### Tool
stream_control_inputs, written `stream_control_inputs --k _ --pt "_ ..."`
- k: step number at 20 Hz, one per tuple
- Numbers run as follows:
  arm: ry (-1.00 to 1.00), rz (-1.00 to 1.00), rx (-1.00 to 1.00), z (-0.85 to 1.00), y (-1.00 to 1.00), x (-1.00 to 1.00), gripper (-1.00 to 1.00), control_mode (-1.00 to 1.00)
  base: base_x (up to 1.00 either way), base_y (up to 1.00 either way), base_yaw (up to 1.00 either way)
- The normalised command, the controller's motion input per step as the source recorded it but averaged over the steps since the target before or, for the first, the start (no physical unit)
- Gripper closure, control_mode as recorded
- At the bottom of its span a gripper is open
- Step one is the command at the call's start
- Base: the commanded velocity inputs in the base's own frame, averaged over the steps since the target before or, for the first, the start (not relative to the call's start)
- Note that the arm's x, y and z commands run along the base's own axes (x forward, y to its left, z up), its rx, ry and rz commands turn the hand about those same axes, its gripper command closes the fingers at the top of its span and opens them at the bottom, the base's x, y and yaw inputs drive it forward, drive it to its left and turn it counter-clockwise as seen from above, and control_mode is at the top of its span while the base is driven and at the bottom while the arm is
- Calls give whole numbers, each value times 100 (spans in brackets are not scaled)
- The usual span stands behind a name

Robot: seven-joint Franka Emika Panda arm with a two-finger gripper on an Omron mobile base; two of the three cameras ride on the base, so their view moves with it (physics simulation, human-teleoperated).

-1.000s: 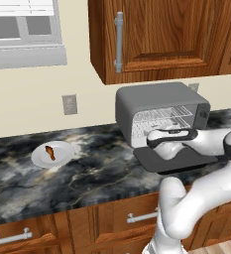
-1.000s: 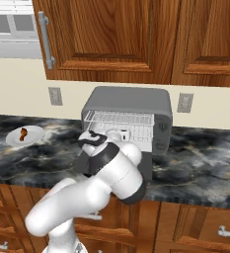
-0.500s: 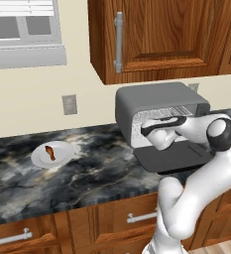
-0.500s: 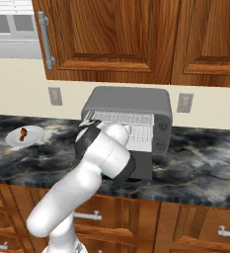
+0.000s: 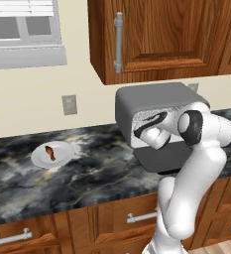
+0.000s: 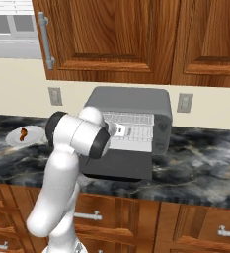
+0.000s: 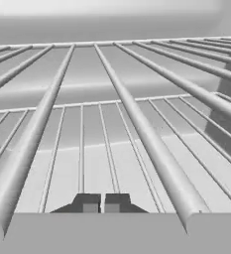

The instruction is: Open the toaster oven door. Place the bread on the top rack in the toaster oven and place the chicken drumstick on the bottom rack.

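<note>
Progress looks partial: the toaster oven door (image 5: 162,158) already hangs open, folded down flat in front of the toaster oven (image 6: 131,101) on the dark marble surface (image 5: 87,173), so the first step reads as done. In the hand view the claw (image 7: 102,204) is closed on nothing, its two dark tips nearly touching, and it sits inside the oven between the wire shelves, with the top rack (image 7: 137,119) running overhead and the bottom rack (image 7: 94,144) beneath. No bread is visible anywhere, on either shelf or on the surface, so I cannot tell whether that step is finished. The chicken drumstick (image 5: 50,152) lies on the white plate (image 5: 40,158), well apart from the oven to its left, so fetching it and setting it on the bottom rack is clearly left
</note>
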Motion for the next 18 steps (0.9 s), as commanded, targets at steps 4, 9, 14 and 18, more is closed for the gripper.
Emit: stream_control_inputs --k 4,9,14,18 --pt "46 -16 0 -49 -15 -2 100 -100 0 0 0" --pt "65 -6 -1 -39 -31 -16 100 -100 0 0 0" --pt "88 0 -6 -41 -49 -31 100 -100 0 0 0" --pt "87 0 -6 -47 -60 -63 100 -100 0 0 0"
